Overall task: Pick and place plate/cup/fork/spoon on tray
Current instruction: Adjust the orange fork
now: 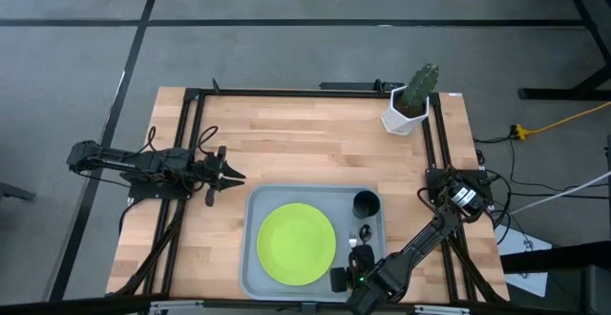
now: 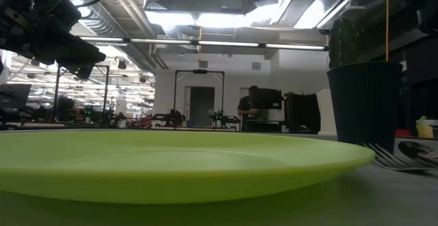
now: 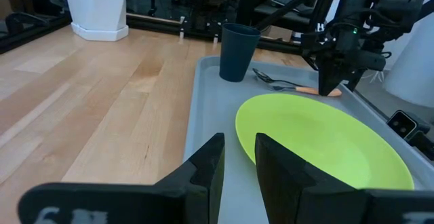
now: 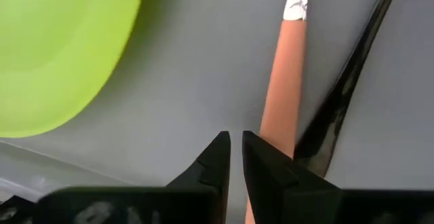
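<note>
The grey-blue tray [image 1: 253, 200] lies at the table's near middle. On it are the lime-green plate [image 1: 296, 243], the black cup [image 1: 366, 203] standing at its far right corner, the orange-handled fork [image 4: 285, 81] and the dark spoon [image 4: 352, 68], side by side to the right of the plate. My right gripper [image 4: 236, 146] points down over the fork's handle end [image 3: 319, 91]. Its fingers are part open with nothing between them, and the handle runs under one finger. My left gripper [image 3: 239, 156] is open and empty, above the table just left of the tray. My right gripper stands with its part-open fingertips at the free end of the fork's handle [image 4: 271, 139], coming from above. The fork lies flat on the tray. I cannot tell whether the finger touches the handle.
A white pot with a green cactus [image 1: 410, 105] stands at the table's far right corner. Bare wood lies between the tray and the far edge [image 1: 305, 143]. Black frame rails run along the table's left and right sides.
</note>
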